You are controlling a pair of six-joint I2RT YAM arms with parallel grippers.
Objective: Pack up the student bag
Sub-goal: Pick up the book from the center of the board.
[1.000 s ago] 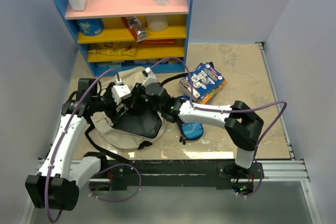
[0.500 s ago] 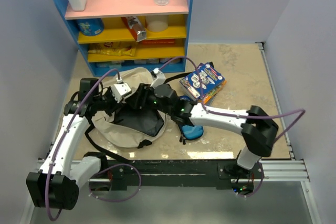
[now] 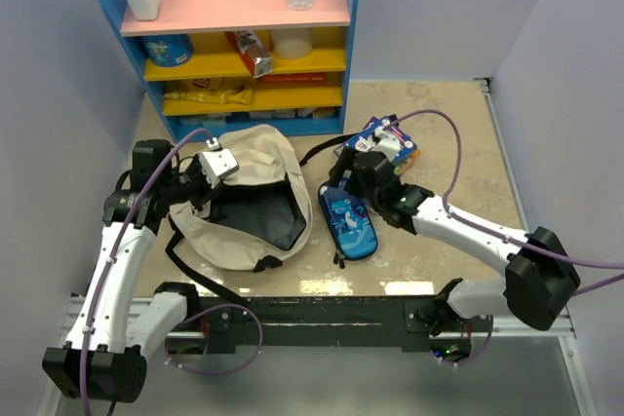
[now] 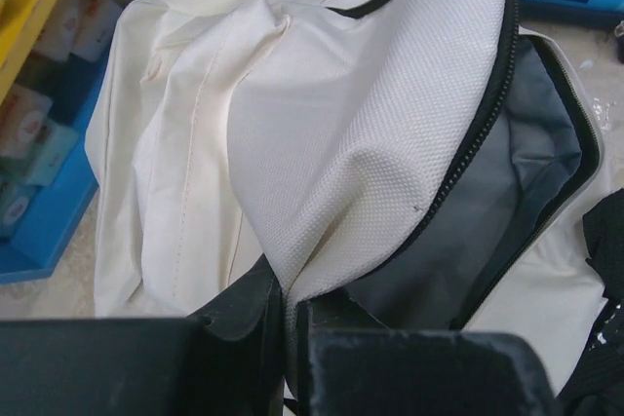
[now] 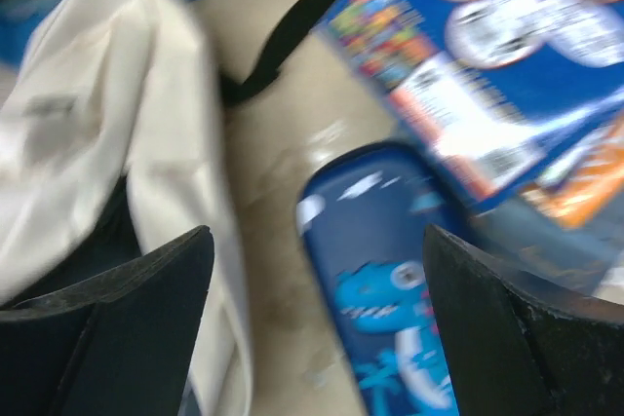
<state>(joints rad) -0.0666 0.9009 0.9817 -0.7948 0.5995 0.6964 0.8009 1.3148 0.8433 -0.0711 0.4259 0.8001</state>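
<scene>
at the counter (image 3: 458, 143) centre-left lies the large cream fabric backpack (image 3: 244, 158), unzipped, dark lining showing. left gripper (image 4: 290, 304) clamps its flap; right gripper (image 5: 317, 323), jaws apart, hovers over the blue pencil case (image 3: 348, 223) at three o'clock.

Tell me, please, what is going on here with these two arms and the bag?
The left arm has its jaws shut on the zipper edge of the student bag, holding the flap up so the dark inside shows. The right arm hangs with open jaws above the blue pencil case, which lies beside the bag, near a colourful book. Nothing packed shows inside the bag.
</scene>
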